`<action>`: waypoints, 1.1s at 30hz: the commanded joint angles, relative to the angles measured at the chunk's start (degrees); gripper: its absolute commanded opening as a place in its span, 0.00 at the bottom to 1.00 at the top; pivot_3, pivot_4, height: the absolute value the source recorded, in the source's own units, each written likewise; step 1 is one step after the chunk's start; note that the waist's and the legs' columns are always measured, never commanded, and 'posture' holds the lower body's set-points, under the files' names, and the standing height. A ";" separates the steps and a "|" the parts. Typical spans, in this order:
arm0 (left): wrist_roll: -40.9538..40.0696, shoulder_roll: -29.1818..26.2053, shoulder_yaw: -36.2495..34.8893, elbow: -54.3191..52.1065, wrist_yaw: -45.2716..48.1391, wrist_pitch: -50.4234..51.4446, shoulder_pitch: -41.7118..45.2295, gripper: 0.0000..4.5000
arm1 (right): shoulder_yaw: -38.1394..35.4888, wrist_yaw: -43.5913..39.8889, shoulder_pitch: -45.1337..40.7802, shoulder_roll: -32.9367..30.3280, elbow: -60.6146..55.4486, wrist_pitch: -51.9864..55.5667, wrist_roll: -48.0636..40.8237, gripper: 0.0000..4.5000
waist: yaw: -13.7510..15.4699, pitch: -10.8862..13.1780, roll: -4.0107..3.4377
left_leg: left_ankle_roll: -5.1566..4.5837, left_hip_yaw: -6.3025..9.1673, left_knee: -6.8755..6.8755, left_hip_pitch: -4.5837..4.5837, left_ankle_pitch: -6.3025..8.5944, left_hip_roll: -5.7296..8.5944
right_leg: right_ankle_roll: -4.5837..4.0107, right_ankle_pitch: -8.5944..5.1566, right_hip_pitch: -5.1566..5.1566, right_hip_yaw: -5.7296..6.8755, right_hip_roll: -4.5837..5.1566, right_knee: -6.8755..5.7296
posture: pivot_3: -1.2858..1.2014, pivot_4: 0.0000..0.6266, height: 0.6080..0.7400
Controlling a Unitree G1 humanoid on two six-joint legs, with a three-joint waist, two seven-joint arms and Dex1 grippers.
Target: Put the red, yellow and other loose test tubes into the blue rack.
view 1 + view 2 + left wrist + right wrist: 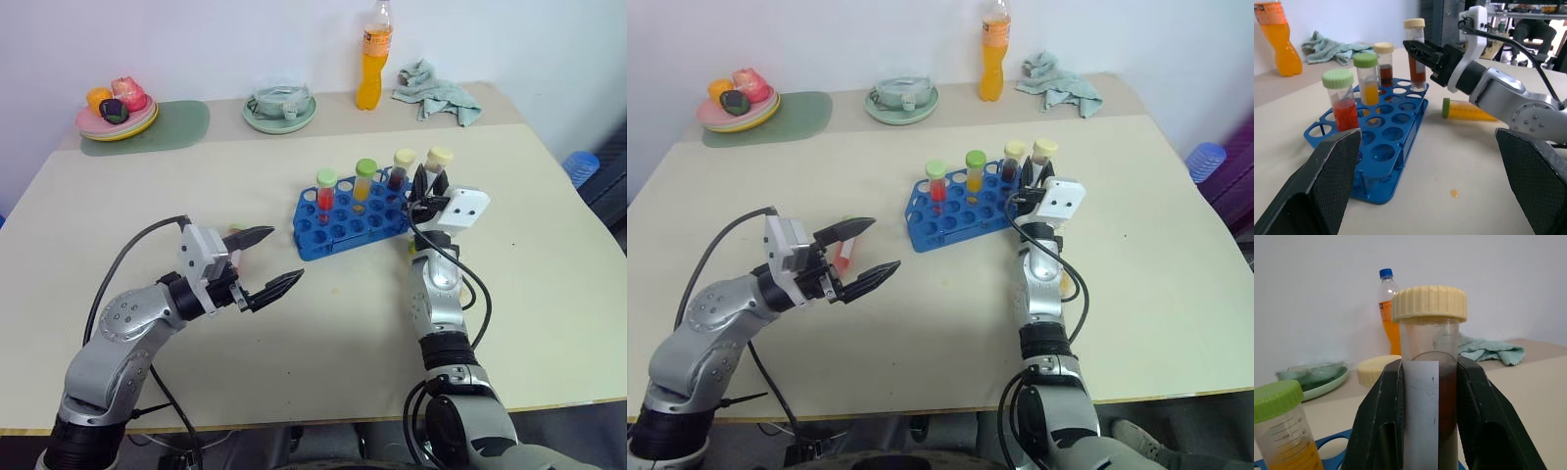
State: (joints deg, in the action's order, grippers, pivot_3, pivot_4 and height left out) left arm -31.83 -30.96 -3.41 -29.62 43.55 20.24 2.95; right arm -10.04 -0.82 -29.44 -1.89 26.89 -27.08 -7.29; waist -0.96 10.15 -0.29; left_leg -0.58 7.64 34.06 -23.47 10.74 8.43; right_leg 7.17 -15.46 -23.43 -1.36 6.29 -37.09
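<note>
While the right gripper (pixel 428 186) clamps the brown tube (pixel 1415 54), lower it straight into a blue rack (pixel 338 227) hole before releasing.

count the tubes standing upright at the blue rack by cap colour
green-cap tubes: 2
cream-cap tubes: 2, one held in the right gripper
total: 4

A blue rack (pixel 353 217) sits mid-table with four capped tubes upright. The right gripper (pixel 428 183) is clamped on the brown, cream-capped tube (pixel 435 168) at the rack's right end. The left gripper (pixel 273 261) hovers spread wide, left of the rack.
</note>
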 commanded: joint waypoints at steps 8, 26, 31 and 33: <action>-2.47 -1.25 -0.85 -1.71 4.29 -1.93 -2.19 1.00 | -1.13 -1.48 -2.32 -2.22 7.01 -4.43 -0.42 0.18 | -0.02 0.00 0.01 | 0.00 0.00 0.00 0.02 0.00 -0.01 | -0.02 -0.01 0.02 0.00 -0.01 0.00 | 0.52 0.24 0.99; 6.25 1.31 1.33 19.36 15.57 -21.57 -9.29 1.00 | -0.24 -4.53 -0.99 -2.74 9.93 -10.17 0.41 0.18 | 0.16 -0.02 0.00 | 0.06 0.01 -0.02 0.12 0.04 -0.03 | -0.15 -0.08 0.00 -0.04 0.00 0.04 | 0.52 0.24 0.99; 9.29 5.54 2.71 31.16 18.07 -31.23 -6.93 1.00 | -0.35 -6.29 -0.75 -2.48 9.59 -10.60 -0.94 0.18 | 0.12 -0.01 0.02 | 0.04 0.01 -0.05 0.11 0.03 -0.03 | -0.13 -0.07 -0.02 -0.02 0.11 0.05 | 0.52 0.24 0.99; 9.76 6.31 2.74 33.97 18.71 -33.62 -6.09 1.00 | -0.51 -8.00 -0.59 -2.16 9.00 -10.62 -2.57 0.18 | 0.09 -0.01 0.02 | 0.03 0.01 -0.06 0.11 0.02 -0.03 | -0.10 -0.06 -0.02 -0.02 0.12 0.04 | 0.52 0.24 0.99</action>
State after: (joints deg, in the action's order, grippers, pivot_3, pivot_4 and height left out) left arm -22.52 -24.75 -0.46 3.26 61.45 -10.66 -3.50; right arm -10.44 -7.55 -30.21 -4.31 36.85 -36.64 -8.42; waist -0.87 10.14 -0.28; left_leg -0.56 7.65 34.00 -23.36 10.76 8.41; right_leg 7.12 -15.49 -23.45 -1.38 6.41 -37.05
